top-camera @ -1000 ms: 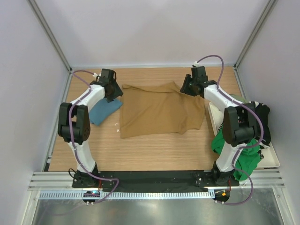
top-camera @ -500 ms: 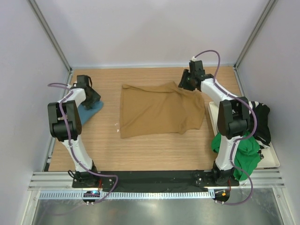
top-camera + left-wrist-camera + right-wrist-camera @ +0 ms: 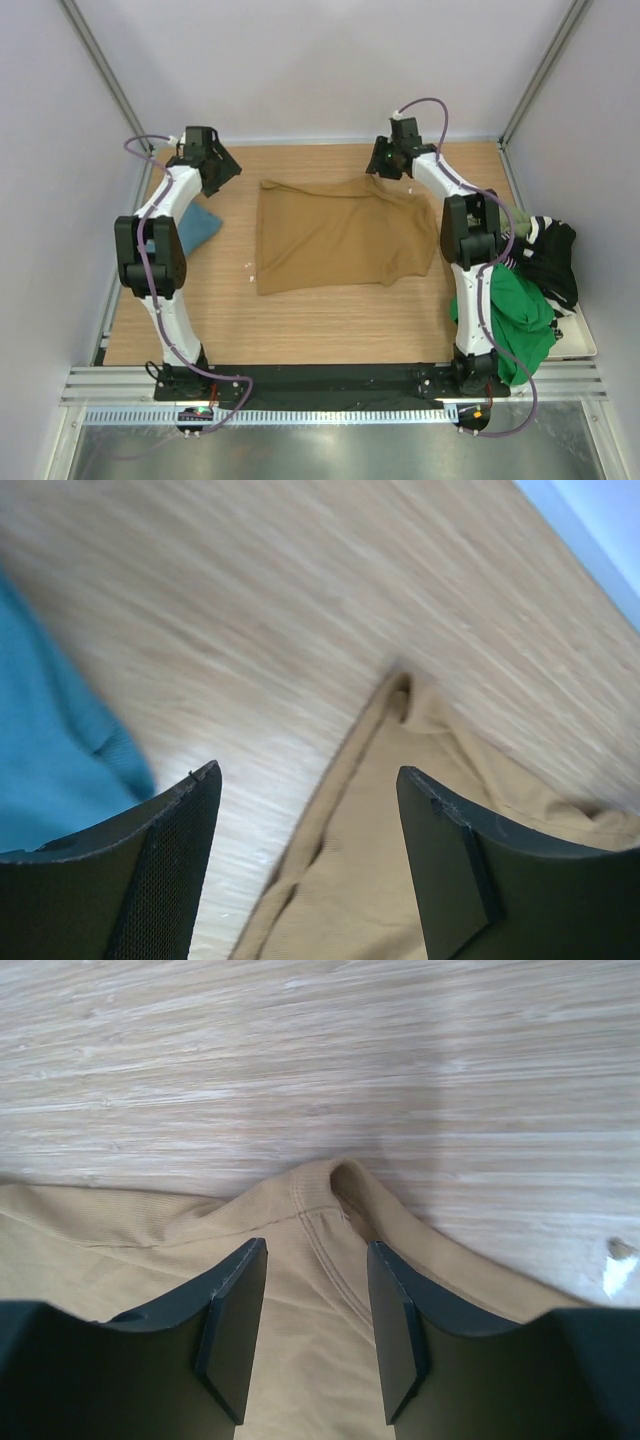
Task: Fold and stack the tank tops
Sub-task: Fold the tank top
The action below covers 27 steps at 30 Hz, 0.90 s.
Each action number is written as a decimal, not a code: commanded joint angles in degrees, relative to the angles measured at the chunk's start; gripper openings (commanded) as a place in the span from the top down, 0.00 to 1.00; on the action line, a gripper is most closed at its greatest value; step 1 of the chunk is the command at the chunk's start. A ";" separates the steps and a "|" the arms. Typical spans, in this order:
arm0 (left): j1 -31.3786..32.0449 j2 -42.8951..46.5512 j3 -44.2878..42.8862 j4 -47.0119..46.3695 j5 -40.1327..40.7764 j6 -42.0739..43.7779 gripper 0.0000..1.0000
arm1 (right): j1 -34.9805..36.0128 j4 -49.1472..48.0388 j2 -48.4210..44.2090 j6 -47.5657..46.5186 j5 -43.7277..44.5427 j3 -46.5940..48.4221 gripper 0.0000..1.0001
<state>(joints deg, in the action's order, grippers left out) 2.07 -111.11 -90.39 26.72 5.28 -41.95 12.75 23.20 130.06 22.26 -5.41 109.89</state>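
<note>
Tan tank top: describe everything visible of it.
The tan tank top is soft brown knit cloth, lying flat on the wooden table at centre, roughly rectangular, with slight wrinkles. Hemmed strap loops bunch at both far corners. The right gripper stands open above one loop, the left gripper open near the other. Neither holds it.

Plain tan brown tank top (image 3: 345,235). Solid teal blue tank top (image 3: 203,226). Bright green tank top (image 3: 522,318) and a black tank top (image 3: 558,265). Pale worktop (image 3: 320,320) streaked with fine wood grain. White arms (image 3: 172,193), black joints, purple cables (image 3: 428,101).
</note>
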 commanded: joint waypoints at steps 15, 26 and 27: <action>4.61 -15.18 -13.14 -5.45 -13.27 1.52 0.30 | -1.15 -2.36 8.37 0.77 -10.41 8.68 0.65; 4.70 -19.93 -17.54 -6.15 -13.01 2.49 0.45 | -2.03 -10.79 4.07 1.73 -12.87 1.93 0.99; 4.70 -20.20 -18.15 -6.15 -13.36 2.32 0.48 | -2.12 -11.59 3.54 1.82 -13.13 1.13 0.99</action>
<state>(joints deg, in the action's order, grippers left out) 7.01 -129.97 -106.02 22.33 -6.44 -40.07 11.00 17.08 138.74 23.14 -16.64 113.40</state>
